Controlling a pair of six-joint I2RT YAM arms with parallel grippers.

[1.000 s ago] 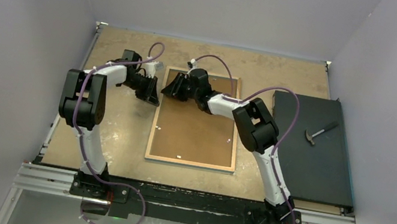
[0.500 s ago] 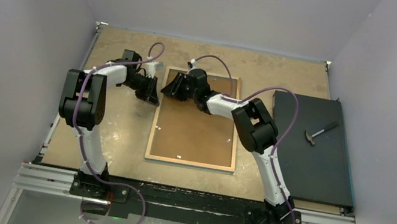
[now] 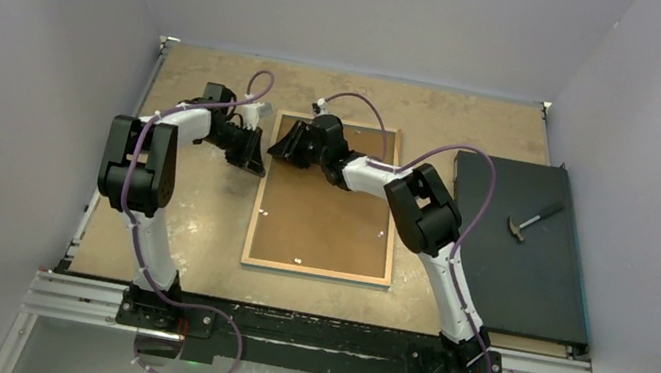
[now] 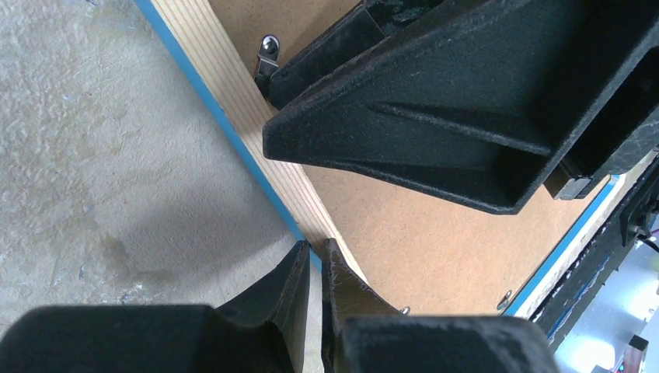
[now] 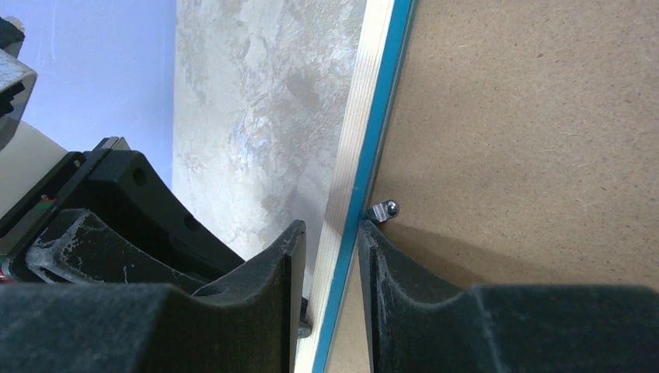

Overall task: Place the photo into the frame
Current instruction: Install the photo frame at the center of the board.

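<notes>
The frame (image 3: 315, 270) lies face down on the table with the brown backing board (image 3: 326, 216) in its back. The photo is hidden. My left gripper (image 3: 254, 166) is at the frame's left edge near the far corner. In the left wrist view its fingers (image 4: 316, 260) are pinched on the blue edge beside the wood rim (image 4: 225, 85). My right gripper (image 3: 280, 150) is at the far-left corner. In the right wrist view it (image 5: 330, 233) is part open astride the rim (image 5: 359, 101), one finger on the backing board (image 5: 528, 116) next to a metal clip (image 5: 385, 208).
A dark mat (image 3: 515, 268) lies at the right with a hammer (image 3: 532, 220) on it. Small metal clips hold the board's edges (image 4: 268, 50). The two grippers are close together (image 4: 435, 116). Grey walls stand on three sides.
My right gripper has crept slightly toward the far left at the frame's corner. The left arm has hardly moved.
</notes>
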